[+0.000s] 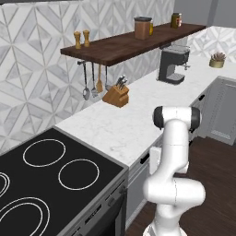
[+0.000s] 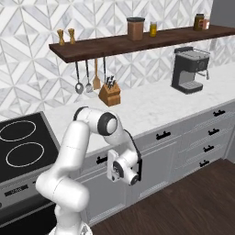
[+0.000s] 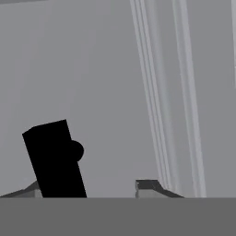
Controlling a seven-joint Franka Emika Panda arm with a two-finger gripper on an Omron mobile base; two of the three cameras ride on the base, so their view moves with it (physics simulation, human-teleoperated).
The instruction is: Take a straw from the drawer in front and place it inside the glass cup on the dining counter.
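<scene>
Progress: early. Wide light grey panelled drawer (image 2: pixel 98 163) under the white marble worktop (image 2: pixel 151 108) looks closed; no straw or cup seen, so opening, picking and placing remain. White arm folds down from the worktop edge, two-finger gripper (image 3: pixel 87 186) against the drawer's small black handle (image 3: pixel 54 159). Jaws straddle the handle; grip unconfirmed.

Light grey drawer (image 2: pixel 104 161) with black handle (image 3: pixel 54 159), white grey-veined worktop (image 2: pixel 151 108), black stove (image 1: pixel 50 184), dark wood shelf (image 2: pixel 137 42)
</scene>
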